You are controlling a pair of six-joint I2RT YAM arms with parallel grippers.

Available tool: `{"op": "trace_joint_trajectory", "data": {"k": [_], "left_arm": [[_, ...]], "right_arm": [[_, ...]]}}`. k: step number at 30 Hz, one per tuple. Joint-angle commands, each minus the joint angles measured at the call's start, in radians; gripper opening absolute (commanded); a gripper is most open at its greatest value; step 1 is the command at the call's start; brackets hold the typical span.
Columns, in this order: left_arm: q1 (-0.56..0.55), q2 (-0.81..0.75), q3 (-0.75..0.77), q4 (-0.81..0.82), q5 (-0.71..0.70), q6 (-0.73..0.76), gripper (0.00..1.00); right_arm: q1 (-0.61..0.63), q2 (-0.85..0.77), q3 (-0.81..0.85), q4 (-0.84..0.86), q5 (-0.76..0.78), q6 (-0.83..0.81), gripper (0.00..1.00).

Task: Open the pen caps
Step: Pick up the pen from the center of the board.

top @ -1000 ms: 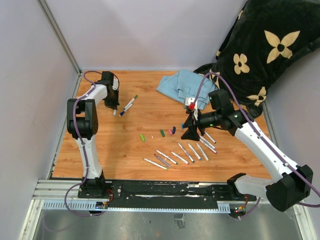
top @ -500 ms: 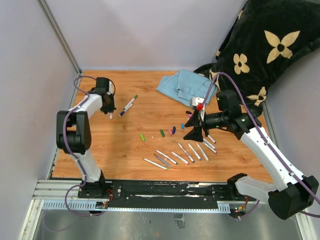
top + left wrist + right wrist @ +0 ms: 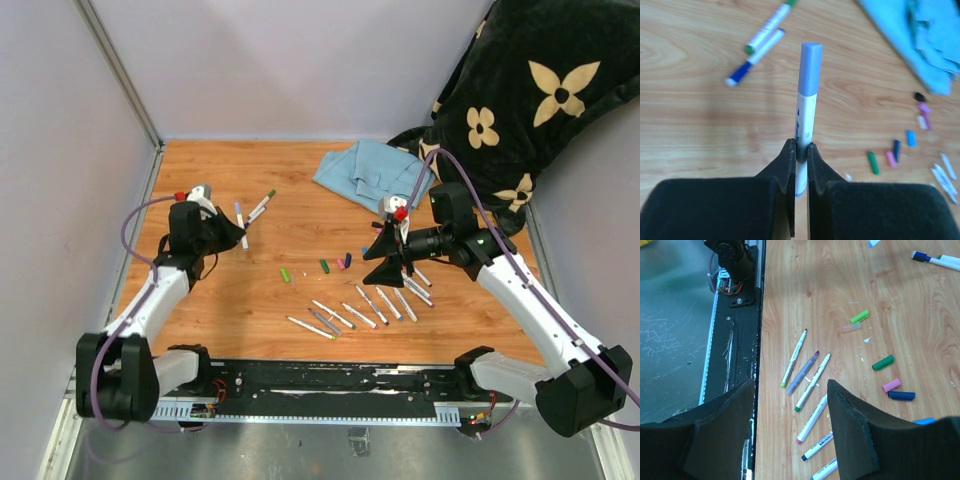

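Nearest the arm bases, uncapped markers (image 3: 812, 382) lie in a row on the counter (image 3: 250, 300), with loose caps (image 3: 324, 266) in green, pink and blue just beyond. The right gripper (image 3: 790, 385) hangs over them, jaws wide apart and holding nothing. Farther left, the left gripper (image 3: 800, 150) is clamped on a white marker (image 3: 804, 117) with its pale blue cap (image 3: 811, 67) on. Two more markers (image 3: 767, 26) and a blue cloth (image 3: 365, 172) lie beyond.
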Motion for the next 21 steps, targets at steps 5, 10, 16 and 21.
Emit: {"op": "trace_joint_trajectory", "data": {"k": [5,10,16,21], "left_arm": [[-0.171,-0.241,-0.177,0.297,0.139,-0.247,0.0],[-0.332,-0.333,-0.264,0.404,0.025,-0.334,0.0],[-0.515,-0.391,-0.34,0.52,-0.131,-0.396,0.0],[-0.678,-0.369,-0.375,0.622,-0.273,-0.407,0.0]], "right_arm": [[-0.015,0.035,-0.077,0.193,-0.074,0.182,0.61],[-0.015,0.049,-0.15,0.369,-0.014,0.317,0.61],[-0.015,0.076,-0.242,0.573,0.008,0.47,0.61],[-0.008,0.107,-0.278,0.666,0.009,0.531,0.61]]}}
